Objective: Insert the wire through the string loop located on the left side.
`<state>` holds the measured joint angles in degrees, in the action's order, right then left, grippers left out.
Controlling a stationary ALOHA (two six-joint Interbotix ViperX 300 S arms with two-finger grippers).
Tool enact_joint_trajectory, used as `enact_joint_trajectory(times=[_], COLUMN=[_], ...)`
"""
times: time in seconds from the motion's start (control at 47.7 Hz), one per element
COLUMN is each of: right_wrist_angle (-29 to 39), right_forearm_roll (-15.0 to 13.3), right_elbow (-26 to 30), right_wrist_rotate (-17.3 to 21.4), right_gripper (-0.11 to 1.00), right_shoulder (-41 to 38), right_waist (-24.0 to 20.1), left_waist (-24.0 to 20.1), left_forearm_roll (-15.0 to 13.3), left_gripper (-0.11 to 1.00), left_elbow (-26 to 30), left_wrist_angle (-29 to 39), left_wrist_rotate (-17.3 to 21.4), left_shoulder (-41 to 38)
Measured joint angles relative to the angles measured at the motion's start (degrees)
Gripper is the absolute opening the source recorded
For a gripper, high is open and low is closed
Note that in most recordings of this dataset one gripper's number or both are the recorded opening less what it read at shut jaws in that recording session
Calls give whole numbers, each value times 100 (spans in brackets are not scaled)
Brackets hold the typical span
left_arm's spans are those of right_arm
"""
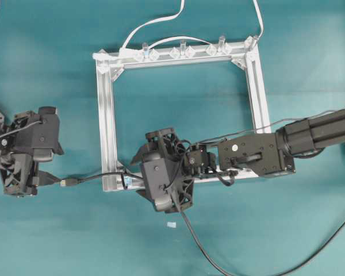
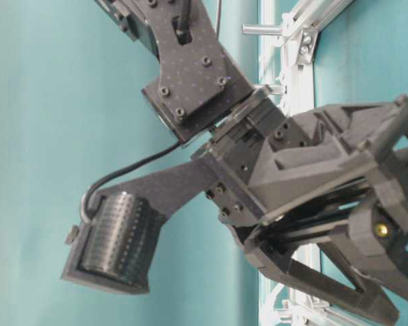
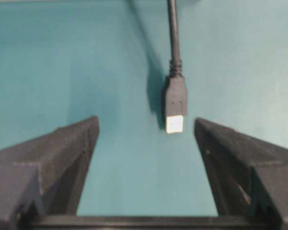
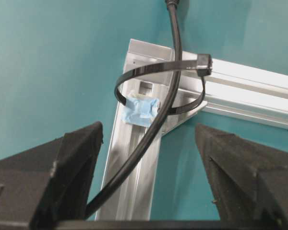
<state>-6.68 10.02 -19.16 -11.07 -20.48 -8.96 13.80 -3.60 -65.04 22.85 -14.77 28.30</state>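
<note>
Left hand (image 3: 144,139) spread wide, gripping nothing — wire (image 3: 175,103) plug lying on teal table (image 3: 62,62) between fingers (image 3: 62,158), touching neither. Right hand (image 4: 149,153) likewise spread, empty. Wire threaded through string loop (image 4: 149,76) at silver frame (image 4: 134,182) corner — blue tape beside.

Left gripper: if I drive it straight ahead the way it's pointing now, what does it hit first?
The wire's plug, most likely. It lies dead ahead, with its silvery tip toward the open left gripper. In the overhead view the plug sits just off the fingers, outside the silver frame. Depth between them is hard to judge.
</note>
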Motion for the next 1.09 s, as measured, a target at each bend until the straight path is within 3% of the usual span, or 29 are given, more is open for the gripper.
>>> enact_joint_trajectory(times=[0.21,0.524,0.922,1.09], right_wrist_angle=[0,0,9,9], right_forearm_roll=[0,9,-158,-167], right_elbow=[0,0,-26,-158], right_wrist_rotate=[0,-26,-9,0], right_gripper=[80,80,80,80], right_shoulder=[0,114,747,905], right_waist=[9,70,281,308], left_waist=[0,-35,-905,-1081], left_forearm_roll=[18,97,105,105], left_gripper=[78,78,78,77], left_elbow=[0,-9,-35,-114], left_wrist_angle=[-44,-624,-633,-633], left_wrist_rotate=[9,255,1143,1195], left_shoulder=[53,439,1441,1714])
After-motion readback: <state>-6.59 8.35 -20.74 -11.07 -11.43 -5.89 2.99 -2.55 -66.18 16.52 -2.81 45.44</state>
